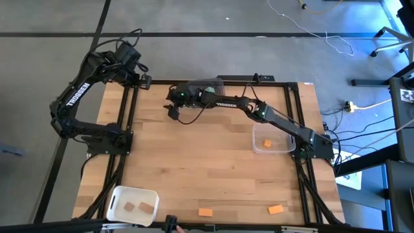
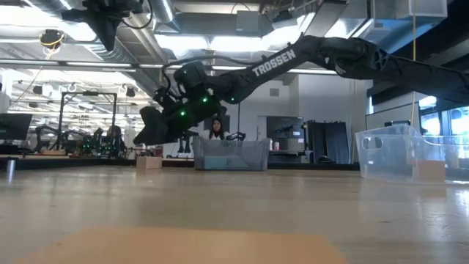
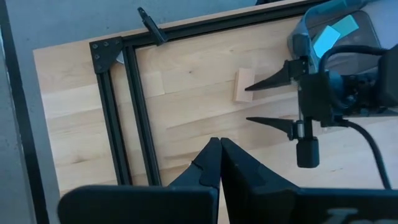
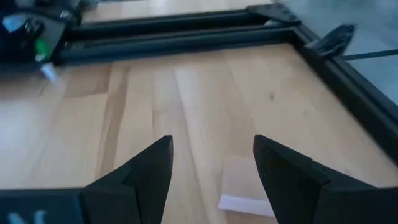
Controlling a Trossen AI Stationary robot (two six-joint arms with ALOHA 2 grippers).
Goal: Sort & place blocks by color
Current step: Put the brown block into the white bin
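A pale tan block lies flat on the table near its far edge, also visible in the left wrist view and the low view. My right gripper hangs open just above it, reaching in from the table's right. One fingertip is over the block and the other stands beside it. My left gripper is shut on nothing, high over the far left corner. Two orange blocks lie by the near edge. Teal blocks rest in the dark grey bin.
A clear bin at the right holds an orange block. A white bin at the near left holds two tan blocks. The dark grey bin sits under my right arm. Black frame rails run along the table's edges.
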